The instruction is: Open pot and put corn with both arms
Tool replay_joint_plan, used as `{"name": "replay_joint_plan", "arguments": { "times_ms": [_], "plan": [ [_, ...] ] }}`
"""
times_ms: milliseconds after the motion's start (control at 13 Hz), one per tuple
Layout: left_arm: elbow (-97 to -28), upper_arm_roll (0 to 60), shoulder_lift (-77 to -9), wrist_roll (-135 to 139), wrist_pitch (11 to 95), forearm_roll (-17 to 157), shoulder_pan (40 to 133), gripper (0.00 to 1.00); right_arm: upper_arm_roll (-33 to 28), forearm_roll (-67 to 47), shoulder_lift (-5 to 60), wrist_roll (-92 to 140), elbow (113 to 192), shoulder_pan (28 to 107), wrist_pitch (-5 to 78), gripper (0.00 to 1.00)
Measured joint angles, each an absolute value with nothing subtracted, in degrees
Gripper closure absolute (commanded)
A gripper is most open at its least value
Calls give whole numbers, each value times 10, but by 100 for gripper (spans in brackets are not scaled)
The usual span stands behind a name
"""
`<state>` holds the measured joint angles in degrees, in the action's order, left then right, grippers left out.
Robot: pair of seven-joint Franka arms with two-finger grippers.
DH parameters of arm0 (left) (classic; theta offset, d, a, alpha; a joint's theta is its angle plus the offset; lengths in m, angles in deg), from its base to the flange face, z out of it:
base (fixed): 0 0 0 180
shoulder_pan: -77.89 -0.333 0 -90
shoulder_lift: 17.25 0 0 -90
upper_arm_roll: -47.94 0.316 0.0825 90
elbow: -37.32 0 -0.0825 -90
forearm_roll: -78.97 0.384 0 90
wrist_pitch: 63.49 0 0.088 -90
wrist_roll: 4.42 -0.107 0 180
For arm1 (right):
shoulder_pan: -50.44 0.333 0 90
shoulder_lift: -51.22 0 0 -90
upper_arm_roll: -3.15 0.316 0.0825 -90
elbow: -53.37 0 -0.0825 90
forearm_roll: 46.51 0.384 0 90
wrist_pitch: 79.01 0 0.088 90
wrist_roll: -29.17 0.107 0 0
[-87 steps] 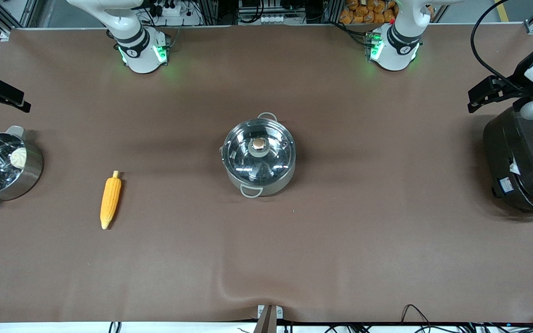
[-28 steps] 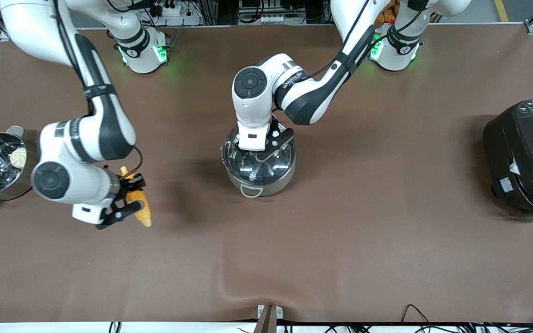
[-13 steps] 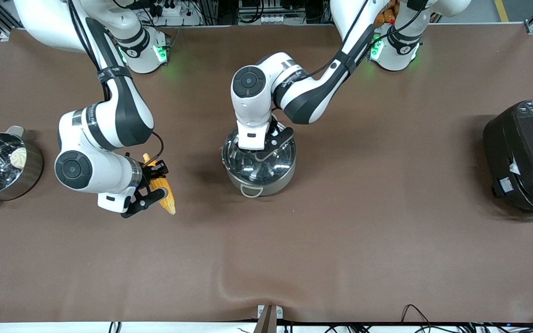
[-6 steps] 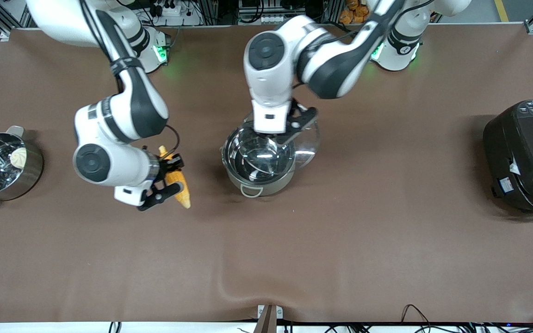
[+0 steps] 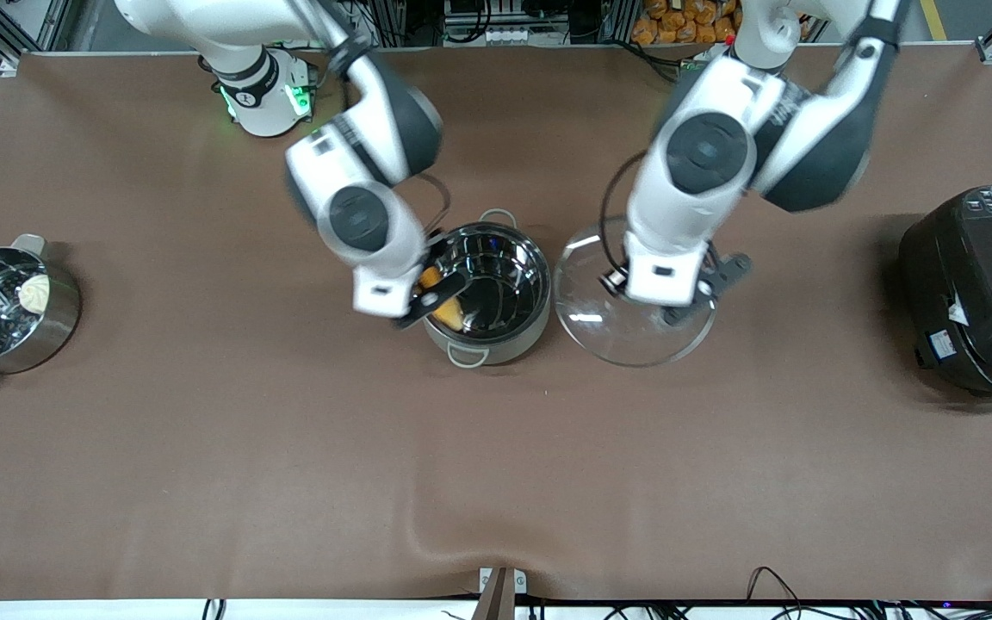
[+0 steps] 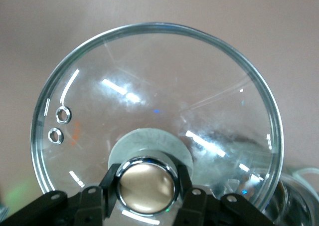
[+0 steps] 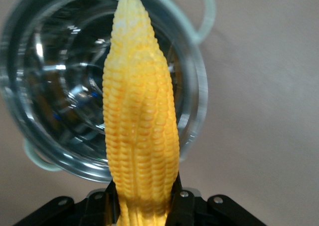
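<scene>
The shiny steel pot (image 5: 496, 331) stands open mid-table; it also shows in the right wrist view (image 7: 55, 111). My right gripper (image 5: 431, 297) is shut on the yellow corn (image 5: 447, 312) and holds it over the pot's rim at the right arm's end; in the right wrist view the corn (image 7: 139, 121) points across the pot's mouth. My left gripper (image 5: 677, 297) is shut on the copper knob (image 6: 146, 186) of the clear glass lid (image 5: 625, 331), held beside the pot toward the left arm's end; the lid (image 6: 149, 91) fills the left wrist view.
A steel steamer pot with a white bun (image 5: 5, 310) stands at the right arm's end of the table. A large black cooker (image 5: 978, 293) stands at the left arm's end. Brown cloth (image 5: 496, 482) covers the table.
The left gripper lifted the lid off the pot and carried it toward the left arm's end. The right gripper carried the corn from the cloth to over the pot's rim.
</scene>
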<state>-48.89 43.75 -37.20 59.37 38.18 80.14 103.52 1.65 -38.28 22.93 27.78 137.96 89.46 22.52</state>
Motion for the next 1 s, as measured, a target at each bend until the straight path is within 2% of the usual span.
{"name": "replay_joint_plan", "arguments": {
  "times_ms": [154,385,538,615,692,1000],
  "plan": [
    [-559,437,-363,524,463,801,994,100,16,-432,204,285,1352,931,228,100],
    [-637,437,-367,436,521,801,937,100,15,-487,157,287,1333,969,249,100],
    [-694,438,-376,400,592,801,908,100,14,-505,138,295,1330,984,272,100],
    [-712,437,-386,391,610,801,901,100,14,-510,132,297,1328,989,283,62],
    [-722,437,-398,387,618,801,897,100,14,-514,129,298,1327,991,287,1],
    [-728,437,-435,383,631,801,888,100,12,-520,127,313,1323,992,287,0]
  ]
}}
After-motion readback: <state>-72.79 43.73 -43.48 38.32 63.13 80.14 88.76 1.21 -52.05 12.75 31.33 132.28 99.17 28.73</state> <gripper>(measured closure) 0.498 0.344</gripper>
